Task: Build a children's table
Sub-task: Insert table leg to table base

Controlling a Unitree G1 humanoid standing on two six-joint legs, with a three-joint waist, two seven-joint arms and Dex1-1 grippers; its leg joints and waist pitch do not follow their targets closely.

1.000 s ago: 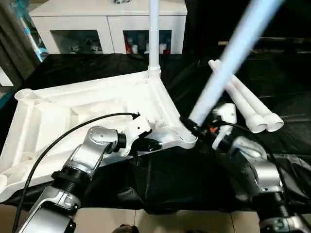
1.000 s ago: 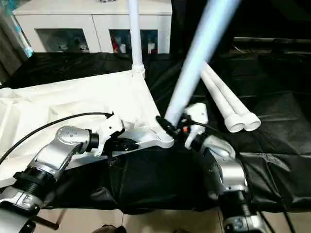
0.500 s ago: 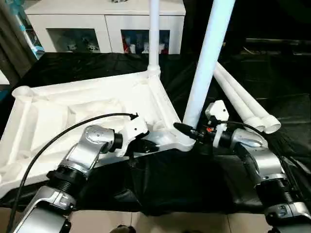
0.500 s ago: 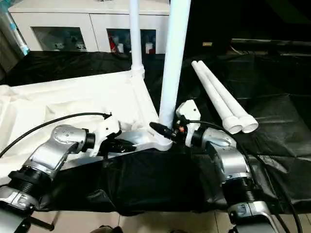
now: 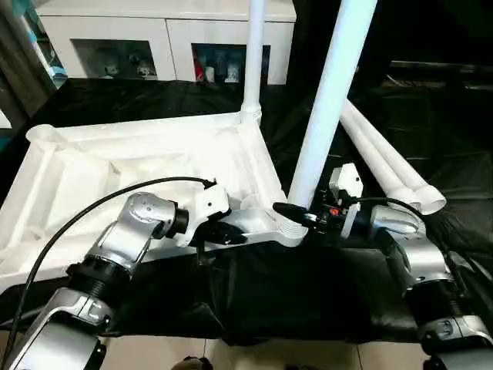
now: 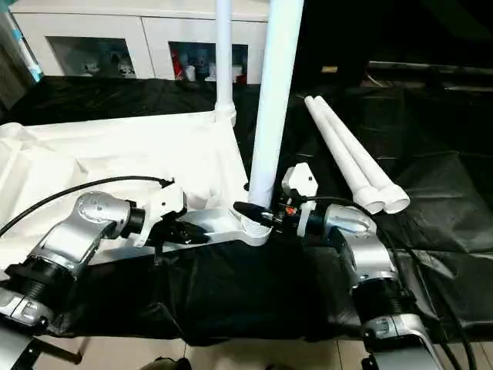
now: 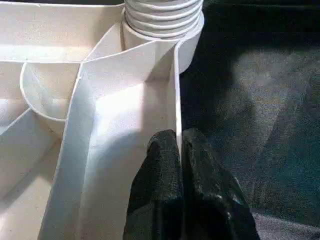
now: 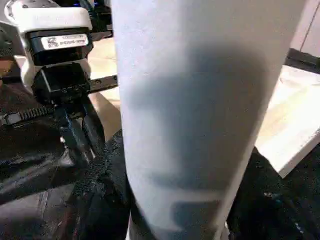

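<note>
Children's table top [image 5: 139, 166] inverted; left tool [image 7: 179, 150] pinches its rim, right tool [image 6: 258, 213] clasps second leg [image 5: 327, 100] entering near corner socket [image 5: 286, 229]. Next: press straight down.

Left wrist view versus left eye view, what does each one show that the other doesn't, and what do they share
The left wrist view alone shows how the left gripper grips: two black fingers shut on the thin edge wall of the upturned table top.

The left eye view alone shows the right gripper shut on the near leg, a far leg upright in its corner, two loose legs lying on the black cloth, and the white cabinet.

Both show the near corner socket with the near leg's ribbed foot in it.
</note>
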